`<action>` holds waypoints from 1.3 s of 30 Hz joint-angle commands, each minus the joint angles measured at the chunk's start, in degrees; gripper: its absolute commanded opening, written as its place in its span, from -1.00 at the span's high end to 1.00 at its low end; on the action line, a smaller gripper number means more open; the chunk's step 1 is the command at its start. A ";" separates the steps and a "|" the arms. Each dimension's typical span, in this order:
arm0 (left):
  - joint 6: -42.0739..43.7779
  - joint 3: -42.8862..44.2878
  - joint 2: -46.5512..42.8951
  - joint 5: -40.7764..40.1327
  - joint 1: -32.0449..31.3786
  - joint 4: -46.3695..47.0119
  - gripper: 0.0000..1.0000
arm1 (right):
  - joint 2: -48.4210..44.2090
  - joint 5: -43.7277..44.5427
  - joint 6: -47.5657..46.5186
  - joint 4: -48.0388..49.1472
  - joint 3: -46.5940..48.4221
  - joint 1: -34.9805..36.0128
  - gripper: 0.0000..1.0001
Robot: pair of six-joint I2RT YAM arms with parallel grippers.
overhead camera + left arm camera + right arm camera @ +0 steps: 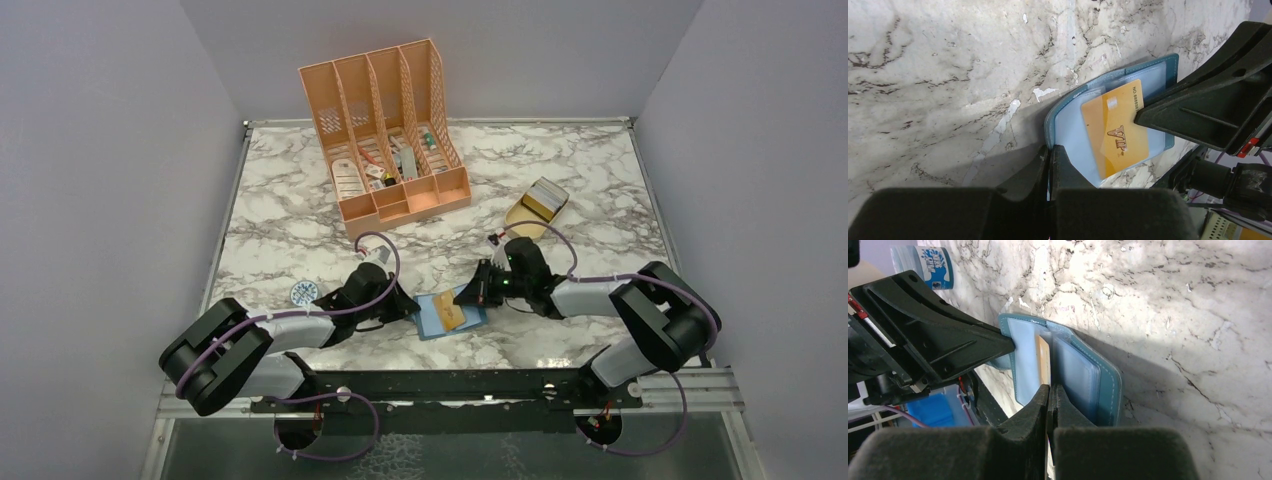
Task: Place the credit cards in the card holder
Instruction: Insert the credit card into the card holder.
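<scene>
The teal card holder lies open on the marble near the front edge, pale blue inside. My left gripper is shut on its left edge. A gold credit card marked VIP rests on the holder's inner sleeves. My right gripper is shut on this card, seen edge-on, standing between the holder's clear sleeves. In the left wrist view the right gripper meets the card's right side. More tan cards sit stacked in the tray behind.
A tan oval tray stands at the back right of the holder. A large peach desk organizer fills the back centre. A round blue-white jar stands behind my left arm. Walls close in three sides.
</scene>
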 commanded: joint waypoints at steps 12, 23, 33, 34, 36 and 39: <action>-3.81 -2.47 -0.54 -0.52 -0.08 2.42 1.00 | -1.76 4.17 1.72 2.72 -2.32 2.14 0.98; -4.23 -2.95 -1.28 -0.91 -0.08 2.85 1.00 | -0.11 5.29 3.43 -0.07 -0.43 4.77 0.60; -4.52 -2.99 -2.51 -0.79 -0.08 2.91 1.00 | -4.34 8.90 -1.89 -15.07 4.19 6.64 0.10; -4.46 -3.00 -2.56 -0.83 -0.08 2.87 1.00 | -4.14 9.24 -1.91 -15.72 4.69 7.05 0.10; -4.53 -3.12 -2.65 -0.89 -0.09 2.91 1.00 | -3.72 10.47 -2.20 -16.60 5.56 7.93 0.09; -4.49 -3.20 -2.66 -0.77 -0.09 2.94 0.99 | -2.99 9.99 -2.06 -16.05 6.34 8.64 0.09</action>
